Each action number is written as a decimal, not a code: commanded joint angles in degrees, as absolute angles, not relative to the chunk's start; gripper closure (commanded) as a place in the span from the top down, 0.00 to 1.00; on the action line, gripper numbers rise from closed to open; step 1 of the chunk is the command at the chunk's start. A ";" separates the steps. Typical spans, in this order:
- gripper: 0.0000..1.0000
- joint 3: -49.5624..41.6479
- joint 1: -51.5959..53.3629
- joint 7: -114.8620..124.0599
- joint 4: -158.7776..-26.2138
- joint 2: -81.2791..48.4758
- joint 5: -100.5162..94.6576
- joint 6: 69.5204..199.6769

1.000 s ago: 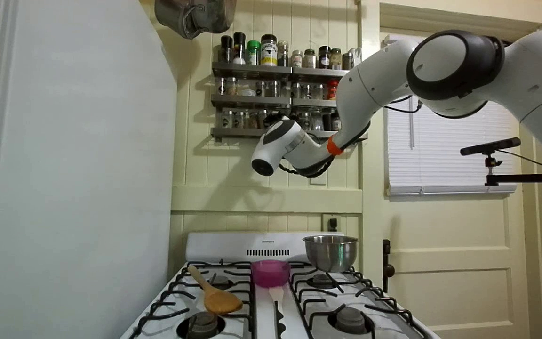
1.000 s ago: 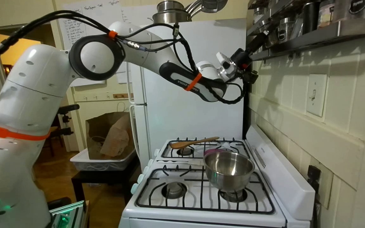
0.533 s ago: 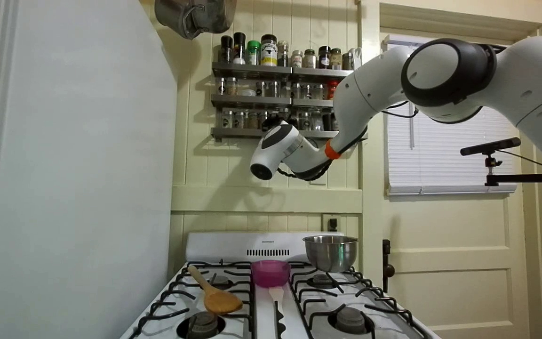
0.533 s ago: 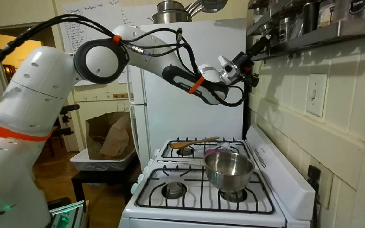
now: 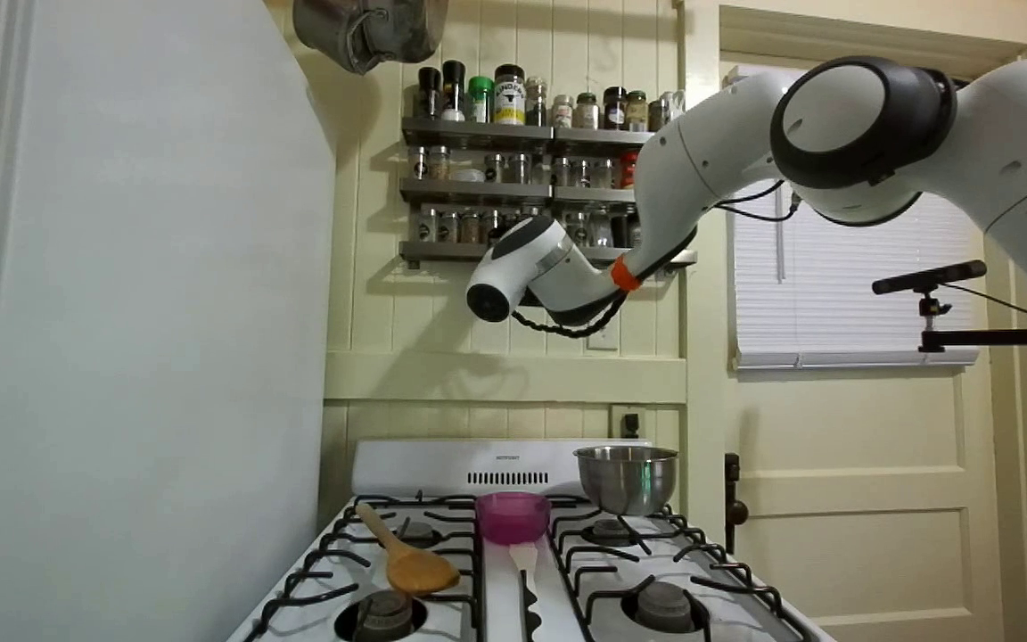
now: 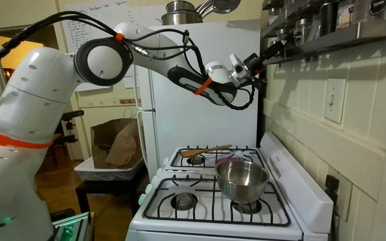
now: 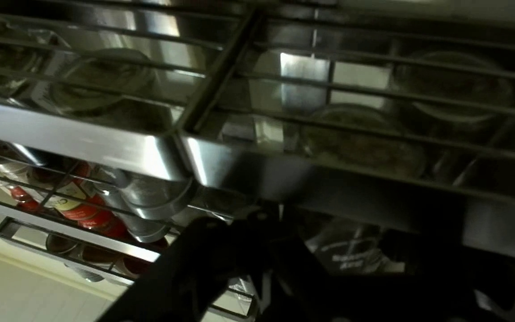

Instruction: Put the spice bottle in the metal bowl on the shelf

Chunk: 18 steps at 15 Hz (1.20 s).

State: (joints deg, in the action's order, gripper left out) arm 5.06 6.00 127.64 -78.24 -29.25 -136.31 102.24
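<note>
I see the black two-fingered gripper [image 6: 281,43] pointing up at the lowest tier of the dark steel wall rack [image 5: 478,193] with thin rails, near the small clear glass spice jars [image 5: 448,227]; whether its fingers stand apart or clasp one, I can't tell. The wanted spice bottle is presumably among those, so grasping seems the step in hand. Lifting it down remains: the shiny silver round steel bowl [image 6: 241,185] on the white gas stove [image 6: 213,227] shows no jar inside.
</note>
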 commanded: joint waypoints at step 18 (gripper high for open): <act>1.00 8.17 6.44 93.22 -79.35 -16.53 -98.50 121.45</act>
